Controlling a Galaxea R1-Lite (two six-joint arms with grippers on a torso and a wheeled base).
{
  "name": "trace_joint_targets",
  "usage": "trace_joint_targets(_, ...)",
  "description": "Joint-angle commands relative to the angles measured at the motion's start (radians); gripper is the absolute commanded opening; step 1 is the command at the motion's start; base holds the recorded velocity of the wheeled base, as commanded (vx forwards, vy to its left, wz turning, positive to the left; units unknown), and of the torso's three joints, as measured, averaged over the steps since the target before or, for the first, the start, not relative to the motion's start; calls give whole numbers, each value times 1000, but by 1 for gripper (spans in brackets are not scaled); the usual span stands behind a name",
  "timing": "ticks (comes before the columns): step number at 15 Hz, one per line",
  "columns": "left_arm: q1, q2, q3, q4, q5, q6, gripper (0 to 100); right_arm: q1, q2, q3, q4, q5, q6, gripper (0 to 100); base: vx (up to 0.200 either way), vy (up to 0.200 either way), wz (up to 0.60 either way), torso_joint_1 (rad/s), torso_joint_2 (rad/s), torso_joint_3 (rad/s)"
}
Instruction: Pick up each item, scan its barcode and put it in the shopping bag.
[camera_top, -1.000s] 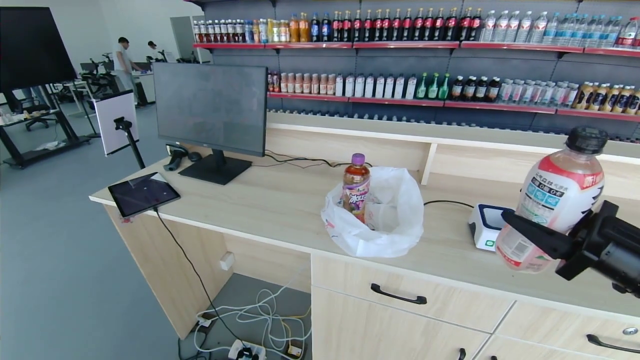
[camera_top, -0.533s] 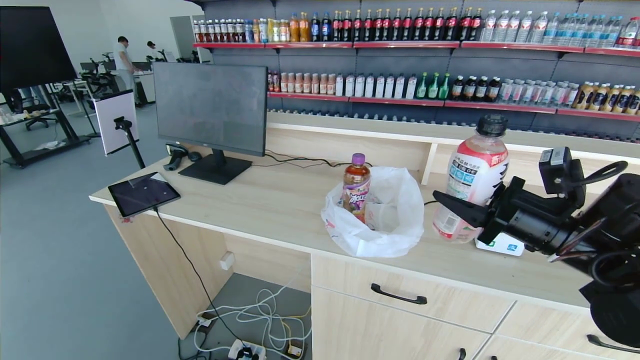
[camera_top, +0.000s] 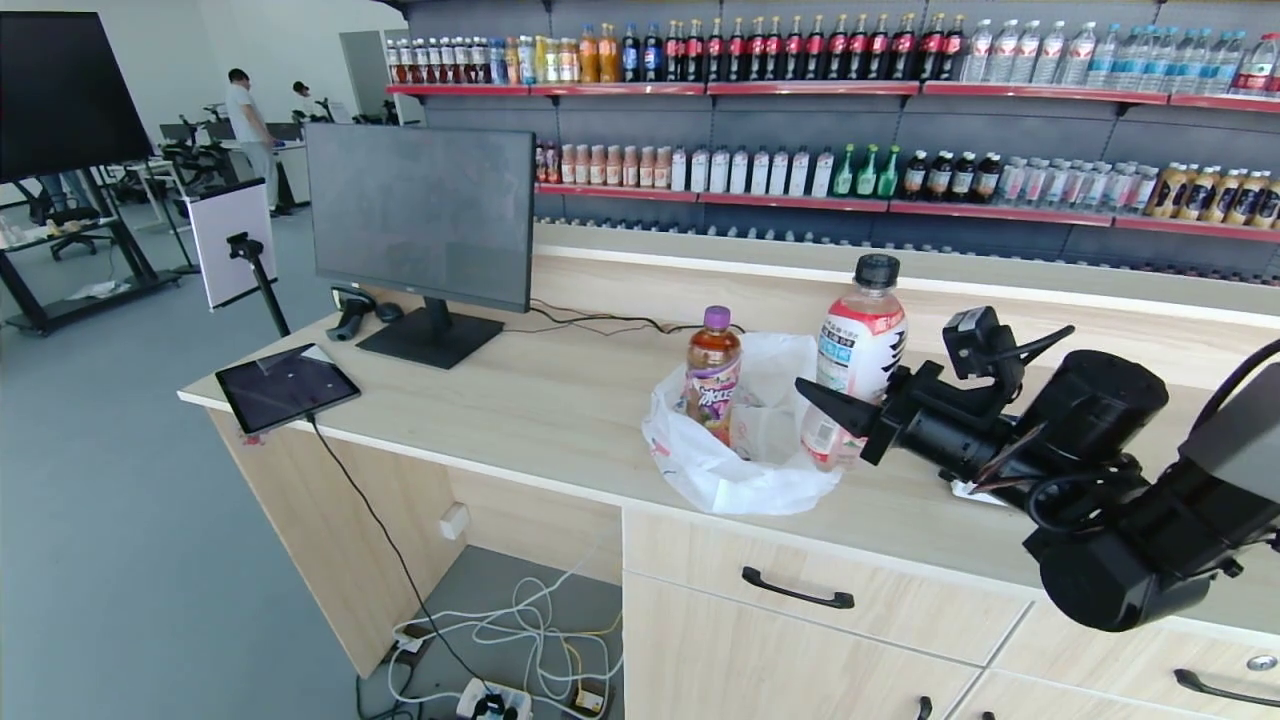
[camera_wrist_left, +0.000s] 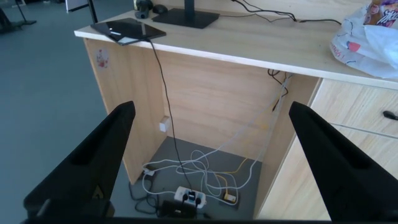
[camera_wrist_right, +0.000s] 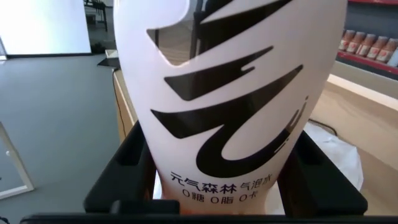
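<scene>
While the right fingers grip the bottle upright at the bag rim, near the desk front edge, left fingers spread wide, empty

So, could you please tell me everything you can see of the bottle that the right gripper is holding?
The bottle is clear plastic with a black screw cap, a pale pinkish drink and a white label with a red band, blue panels and bold black strokes. Capped and upright, it is clamped low on its body by the right gripper, over the right rim of the white shopping bag.
</scene>
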Motion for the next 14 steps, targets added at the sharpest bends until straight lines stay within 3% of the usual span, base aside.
trace_joint_targets(1,0,0,0,0,1,1,100,0,74,-78,-2,-21,8,0,0,0,0,0,0,0)
trace_joint_targets(5,0,0,0,0,1,-1,100,0,124,-161,-2,-124,130,0,0,0,0,0,0,0)
trace_joint_targets(14,0,0,0,0,1,1,100,20,288,-322,-2,-144,140,0,0,0,0,0,0,0)
